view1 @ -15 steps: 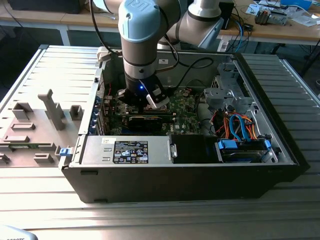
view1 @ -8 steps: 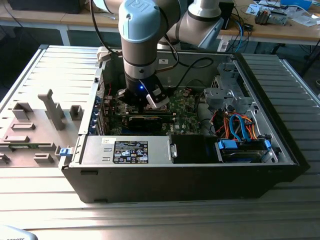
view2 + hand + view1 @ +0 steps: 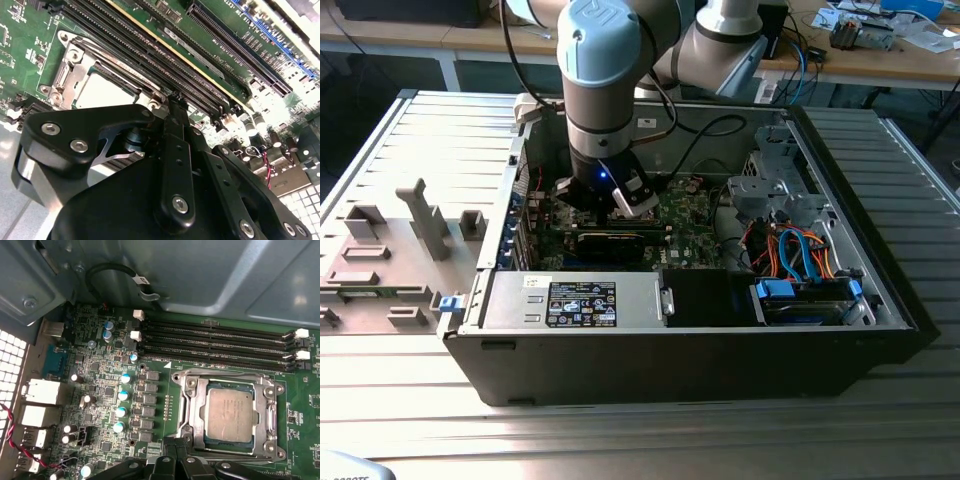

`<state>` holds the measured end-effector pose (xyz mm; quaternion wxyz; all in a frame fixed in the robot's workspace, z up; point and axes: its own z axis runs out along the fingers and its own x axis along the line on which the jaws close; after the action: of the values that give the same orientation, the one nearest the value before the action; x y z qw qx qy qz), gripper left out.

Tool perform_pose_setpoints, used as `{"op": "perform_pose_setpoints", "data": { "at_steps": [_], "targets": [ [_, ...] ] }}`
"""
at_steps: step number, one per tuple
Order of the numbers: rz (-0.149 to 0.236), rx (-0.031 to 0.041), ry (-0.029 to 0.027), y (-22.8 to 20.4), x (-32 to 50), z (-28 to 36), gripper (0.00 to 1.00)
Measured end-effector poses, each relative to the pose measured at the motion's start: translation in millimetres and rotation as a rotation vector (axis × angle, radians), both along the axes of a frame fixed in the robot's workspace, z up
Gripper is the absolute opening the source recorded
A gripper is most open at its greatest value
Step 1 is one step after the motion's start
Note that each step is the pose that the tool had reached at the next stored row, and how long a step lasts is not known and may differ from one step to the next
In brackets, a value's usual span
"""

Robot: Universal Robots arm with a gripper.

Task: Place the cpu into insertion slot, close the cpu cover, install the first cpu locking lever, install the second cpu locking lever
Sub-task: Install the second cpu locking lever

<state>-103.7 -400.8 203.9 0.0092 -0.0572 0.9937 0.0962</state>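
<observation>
In the socket at 4 o'clock in the first wrist view, the cpu (image 3: pixel 230 415) lay seated beneath the closed cpu cover (image 3: pixel 192 407). Lever latching could not be confirmed. The gripper (image 3: pixel 172 460) hovered adjacent; it was closed.

My own arm (image 3: pixel 600 90) covers the socket in the exterior view, so I cannot see the cpu there. In the second wrist view the black body of my hand (image 3: pixel 172 107) hides the near side of the cpu (image 3: pixel 100 92) and of the cpu cover (image 3: pixel 75 65). In the first wrist view the picture's edge cuts my hand (image 3: pixel 172 460), and its tips cover the near edge of the cpu cover (image 3: pixel 192 415). My fingers are closed together.
</observation>
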Motion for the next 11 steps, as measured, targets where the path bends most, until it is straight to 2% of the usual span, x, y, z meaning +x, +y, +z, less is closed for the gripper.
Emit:
{"op": "perform_pose_setpoints", "data": {
  "at_steps": [4,11],
  "targets": [
    [0.002,0.0091,-0.0003,0.4,0.1,-1.1,0.11],
    [0.004,0.0160,0.0001,0.8,0.0,-4.1,0.11]
  ]
}}
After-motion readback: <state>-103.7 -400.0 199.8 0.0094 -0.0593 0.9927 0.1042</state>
